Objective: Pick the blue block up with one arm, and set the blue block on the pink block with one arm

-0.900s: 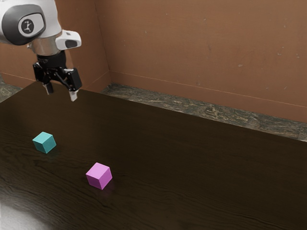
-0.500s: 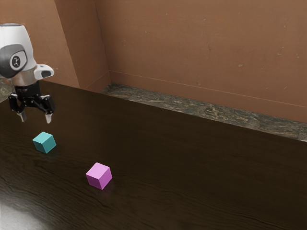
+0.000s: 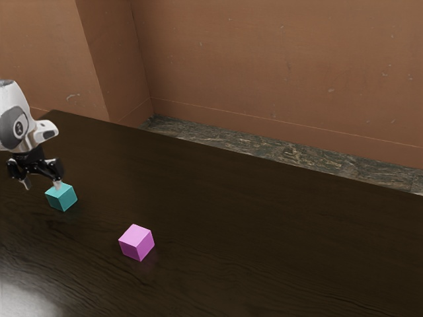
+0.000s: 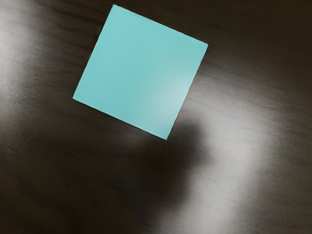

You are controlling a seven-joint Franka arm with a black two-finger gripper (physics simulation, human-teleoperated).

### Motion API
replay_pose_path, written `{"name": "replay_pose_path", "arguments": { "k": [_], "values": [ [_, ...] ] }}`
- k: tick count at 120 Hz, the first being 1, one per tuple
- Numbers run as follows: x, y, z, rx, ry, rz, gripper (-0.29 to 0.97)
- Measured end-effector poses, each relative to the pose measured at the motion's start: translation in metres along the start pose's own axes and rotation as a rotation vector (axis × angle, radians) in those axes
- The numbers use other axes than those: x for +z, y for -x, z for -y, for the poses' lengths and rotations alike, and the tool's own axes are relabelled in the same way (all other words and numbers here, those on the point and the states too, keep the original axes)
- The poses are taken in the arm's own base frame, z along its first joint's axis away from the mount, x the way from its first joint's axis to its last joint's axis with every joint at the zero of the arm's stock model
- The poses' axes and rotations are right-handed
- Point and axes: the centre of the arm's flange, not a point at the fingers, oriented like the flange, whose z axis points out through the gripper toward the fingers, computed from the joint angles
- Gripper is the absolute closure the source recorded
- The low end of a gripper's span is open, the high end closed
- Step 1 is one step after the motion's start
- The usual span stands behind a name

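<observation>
Now the blue block sits flat on the dark wooden table, near the exterior view's left edge. It is a teal-blue cube with one corner turned toward the camera. From the hand's camera its top face reads as a plain square, turned at an angle, with a soft dark shadow on the table just beside it.

The gripper hangs low, right by the block and a little to the exterior view's left of it. Its fingers are spread wide and hold nothing. The finger nearer the block has its tip at the cube's upper back edge; whether it touches cannot be told. The white arm comes down to it from the exterior view's left edge.

The pink block lies on the table apart from the blue one, toward the exterior view's right and closer to the camera. Behind the table run a strip of stone floor and a brown wall.
</observation>
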Motion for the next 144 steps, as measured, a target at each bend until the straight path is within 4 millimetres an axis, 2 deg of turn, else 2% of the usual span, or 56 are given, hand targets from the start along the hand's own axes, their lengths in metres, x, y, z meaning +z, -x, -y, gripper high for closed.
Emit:
{"name": "replay_pose_path", "arguments": {
  "k": [12, 19, 32, 53, 73, 92, 144],
  "values": [
    [0.023, -0.014, -0.006, 0.049, 0.02, -0.013, 0.0],
    [0.033, -0.02, -0.001, 0.062, 0.033, -0.027, 0.0],
    [0.037, -0.039, 0.011, 0.107, 0.033, -0.071, 0.0],
    [0.05, -0.051, 0.015, 0.223, 0.026, -0.091, 0.0],
    [0.062, -0.075, 0.02, 0.317, 0.01, -0.111, 0.0],
    [0.069, -0.075, 0.02, 0.378, 0.016, -0.111, 0.0],
    [0.091, -0.056, 0.018, 0.45, 0.056, -0.102, 0.0]
  ]
}}
